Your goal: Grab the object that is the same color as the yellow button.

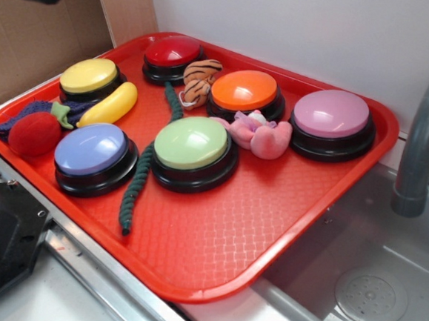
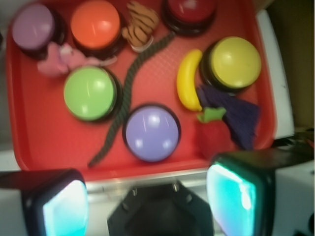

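Note:
The yellow toy banana (image 1: pixel 109 105) (image 2: pixel 186 79) lies on the red tray (image 1: pixel 216 235), right beside the yellow button (image 1: pixel 89 77) (image 2: pixel 235 62). One end of the banana touches a purple knitted cloth (image 2: pixel 231 110). In the wrist view my gripper (image 2: pixel 150 199) hangs open above the tray's near edge, well short of the banana. Its two fingers (image 2: pixel 238 196) frame the bottom of the picture with nothing between them. A blue button (image 2: pixel 151 132) is the nearest thing ahead of it.
The tray also holds red (image 1: pixel 172 53), orange (image 1: pixel 244 91), pink (image 1: pixel 331 115) and light green (image 1: pixel 192 144) buttons. A red plush ball (image 1: pixel 34 133), a green rope (image 1: pixel 140 177), a striped plush (image 1: pixel 199 80) and a pink plush (image 1: pixel 261 134) lie among them. A sink and grey faucet (image 1: pixel 424 140) stand at the right.

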### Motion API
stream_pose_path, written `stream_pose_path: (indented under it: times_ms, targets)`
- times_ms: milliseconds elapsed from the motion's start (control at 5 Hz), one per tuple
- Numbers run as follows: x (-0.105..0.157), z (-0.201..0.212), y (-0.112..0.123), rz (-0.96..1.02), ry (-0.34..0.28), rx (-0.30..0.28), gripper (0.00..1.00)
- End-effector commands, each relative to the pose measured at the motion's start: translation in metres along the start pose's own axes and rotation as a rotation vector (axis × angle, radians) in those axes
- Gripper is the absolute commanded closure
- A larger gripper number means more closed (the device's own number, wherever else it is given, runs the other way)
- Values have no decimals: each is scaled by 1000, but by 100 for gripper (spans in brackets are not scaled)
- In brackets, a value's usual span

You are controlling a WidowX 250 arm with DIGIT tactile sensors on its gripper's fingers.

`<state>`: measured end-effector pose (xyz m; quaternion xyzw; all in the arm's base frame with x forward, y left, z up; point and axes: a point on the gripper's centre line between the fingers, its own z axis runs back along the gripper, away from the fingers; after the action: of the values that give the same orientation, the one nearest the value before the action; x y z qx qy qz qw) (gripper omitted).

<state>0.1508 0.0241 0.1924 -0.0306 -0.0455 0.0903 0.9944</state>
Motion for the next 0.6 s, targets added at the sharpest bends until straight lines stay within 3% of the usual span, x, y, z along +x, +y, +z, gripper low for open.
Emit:
stream_pose_path:
  times_ms: [0, 400]
  targets:
    - [38, -68, 44, 252, -43, 33, 0]
    - [47, -128, 55, 453, -63, 83, 0]
